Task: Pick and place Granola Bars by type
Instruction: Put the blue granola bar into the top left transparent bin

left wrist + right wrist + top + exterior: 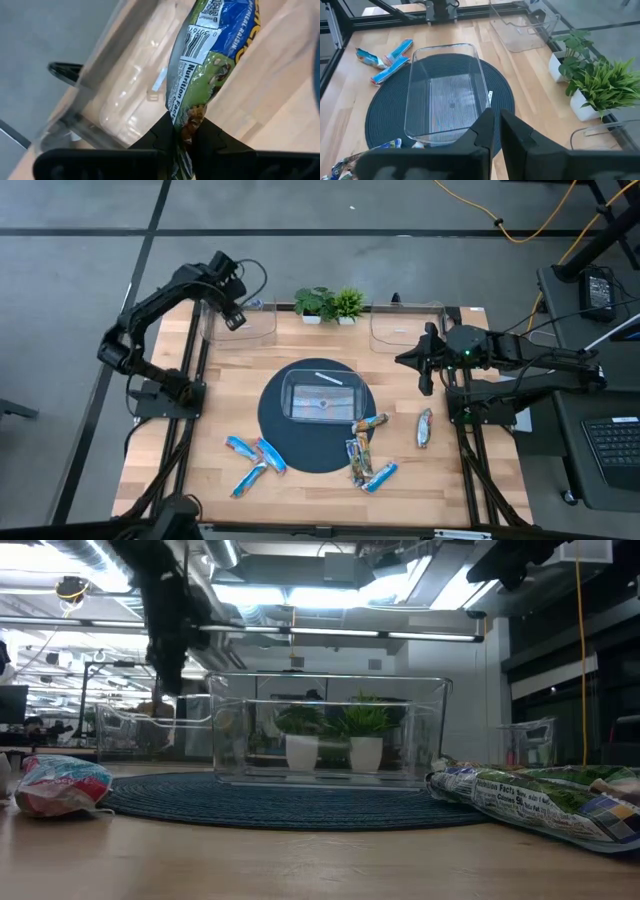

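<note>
The left fingers pinch a bar, holding it over a clear bin. The right fingers are closed on nothing, above the counter.

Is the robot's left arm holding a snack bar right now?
Yes, the left end effector is shut on a green and blue foil-wrapped granola bar, held over the clear plastic bin at the table's back left corner.

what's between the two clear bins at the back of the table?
In the high view, two small potted plants sit side by side between the left back bin and the right back bin, on the table's back edge.
</note>
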Robot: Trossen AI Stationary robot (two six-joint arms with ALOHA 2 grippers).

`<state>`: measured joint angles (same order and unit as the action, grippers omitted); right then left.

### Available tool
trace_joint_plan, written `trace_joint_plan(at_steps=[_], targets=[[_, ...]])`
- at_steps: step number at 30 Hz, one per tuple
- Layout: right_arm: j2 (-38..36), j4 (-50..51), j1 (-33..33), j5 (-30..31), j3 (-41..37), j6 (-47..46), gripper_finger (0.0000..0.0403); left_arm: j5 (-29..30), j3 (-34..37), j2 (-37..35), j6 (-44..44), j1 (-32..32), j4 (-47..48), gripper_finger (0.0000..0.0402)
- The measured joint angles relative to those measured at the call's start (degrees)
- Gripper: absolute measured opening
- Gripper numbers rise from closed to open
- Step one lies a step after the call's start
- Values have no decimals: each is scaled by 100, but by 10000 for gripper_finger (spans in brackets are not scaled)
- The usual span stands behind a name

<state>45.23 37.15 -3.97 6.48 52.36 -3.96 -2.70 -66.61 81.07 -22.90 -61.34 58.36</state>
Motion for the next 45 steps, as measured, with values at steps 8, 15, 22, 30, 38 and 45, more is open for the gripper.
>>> trace_joint_plan(at_steps=[8, 15, 22, 30, 38, 45], targets=[[0, 0, 0, 4, 0, -4, 32, 11, 452, 400, 91, -72, -483, 33], [0, 0, 1, 6, 2, -5, 32, 29, 615, 716, 85, -70, -754, 33], [0, 0, 1, 5, 2, -29, 32, 229, 617, 1022, 68, -71, -819, 33], [0, 0, 2, 4, 2, -18, 32, 225, 617, 1388, 116, -70, -889, 33], [0, 2, 1, 4, 4, -7, 32, 225, 617, 1500, 202, -70, -973, 33], [0, 4, 2, 4, 4, -7, 32, 181, 617, 1500, 276, -70, -1159, 33]])
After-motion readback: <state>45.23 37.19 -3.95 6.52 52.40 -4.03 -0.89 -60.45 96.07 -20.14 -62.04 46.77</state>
